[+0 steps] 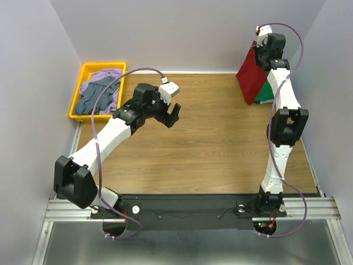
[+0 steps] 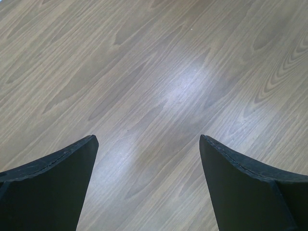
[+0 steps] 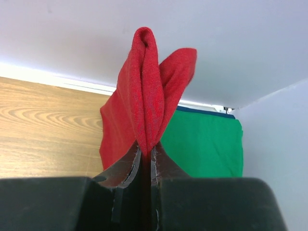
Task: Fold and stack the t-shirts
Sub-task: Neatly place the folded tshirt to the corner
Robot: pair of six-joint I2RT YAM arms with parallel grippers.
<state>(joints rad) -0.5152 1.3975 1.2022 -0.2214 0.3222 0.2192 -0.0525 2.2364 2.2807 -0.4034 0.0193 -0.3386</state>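
Item, my right claw (image 3: pixel 147 153): fingers pinched tight on a fold of the dark red t-shirt (image 3: pixel 144 86), which was lifted at the far right corner of the table (image 2: pixel 144 57). Bright green t-shirt (image 3: pixel 207 144): lay beside it, against the wall. My left claw (image 2: pixel 148 139): spread wide, empty, above bare wood. Yellow tray (image 1: pixel 102 65), far left: held the lavender t-shirt (image 1: pixel 103 77) and the grey-blue t-shirt (image 1: pixel 91 102).

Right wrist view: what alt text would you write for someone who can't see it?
The right end effector pinches a bunched fold of a dark red t-shirt, which stands up in front of the camera. Behind it a bright green t-shirt lies flat on the wooden table by a pale wall.
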